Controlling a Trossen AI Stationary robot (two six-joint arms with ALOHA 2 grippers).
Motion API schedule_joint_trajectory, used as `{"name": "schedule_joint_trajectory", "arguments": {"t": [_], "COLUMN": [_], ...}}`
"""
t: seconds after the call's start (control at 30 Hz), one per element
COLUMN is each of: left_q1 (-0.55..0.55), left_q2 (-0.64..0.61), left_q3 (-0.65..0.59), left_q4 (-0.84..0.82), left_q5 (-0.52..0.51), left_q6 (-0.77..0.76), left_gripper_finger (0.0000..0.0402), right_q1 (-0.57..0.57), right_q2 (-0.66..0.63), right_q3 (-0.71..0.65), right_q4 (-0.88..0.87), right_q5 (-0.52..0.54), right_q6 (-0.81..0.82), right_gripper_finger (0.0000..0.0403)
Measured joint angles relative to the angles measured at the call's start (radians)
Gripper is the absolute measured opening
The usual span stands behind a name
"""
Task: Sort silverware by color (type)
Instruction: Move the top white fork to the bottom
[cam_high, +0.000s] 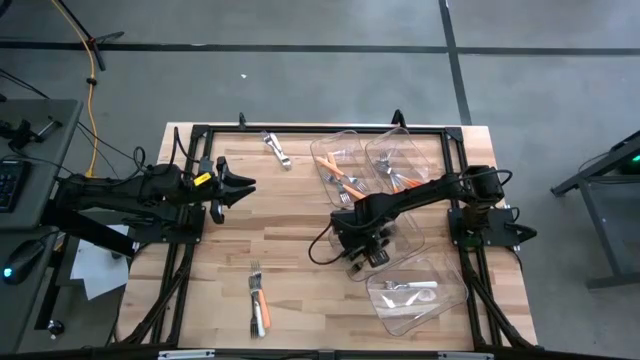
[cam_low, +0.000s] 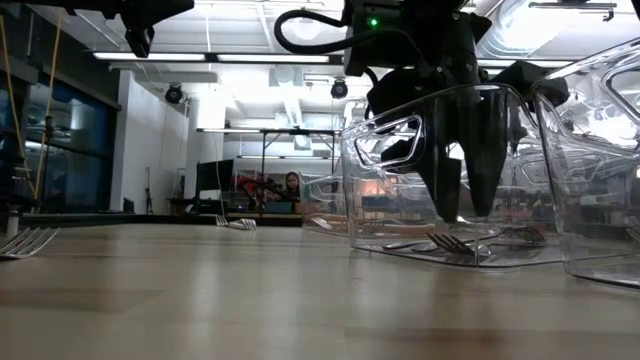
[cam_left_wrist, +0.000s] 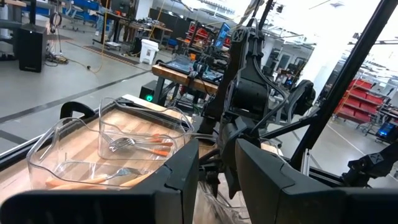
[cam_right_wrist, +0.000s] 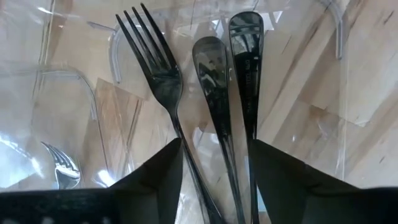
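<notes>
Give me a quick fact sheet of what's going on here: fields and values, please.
Right pincer: open, lowered inside a clear bin
Under it: dark metal fork and two more dark pieces lying in that bin
Left pincer: waiting above the table's left side
Still loose on the table: orange-handled pieces near the front, a silver piece at the back

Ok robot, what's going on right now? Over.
Right tool open inside clear plastic bin, above dark metal fork and two dark utensils. Left tool waits over table's left side. Nothing in the way.
</notes>
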Motion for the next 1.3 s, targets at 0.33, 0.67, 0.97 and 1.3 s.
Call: {"name": "schedule_joint_trajectory", "arguments": {"t": [0.33, 0.67, 0.97, 1.3], "left_q1": [0.0, 0.0, 0.0, 0.0], "left_q2": [0.0, 0.0, 0.0, 0.0], "left_q3": [0.0, 0.0, 0.0, 0.0], "left_q4": [0.0, 0.0, 0.001, 0.001], "left_q5": [0.0, 0.0, 0.0, -0.003], "left_q6": [0.0, 0.0, 0.001, 0.001], "left_gripper_finger": [0.0095, 0.0095, 0.0095, 0.0095], "right_q1": [0.0, -0.008, -0.008, -0.008], "right_q2": [0.0, -0.059, -0.303, -0.589], "right_q3": [0.0, -0.001, -0.182, -0.372], "right_q4": [0.002, -0.167, -0.046, 0.172], "right_q5": [0.0, -0.017, -0.008, 0.037], "right_q6": [-0.001, 0.007, 0.126, 0.375], "right_gripper_finger": [0.0183, 0.0183, 0.0183, 0.0183]}}
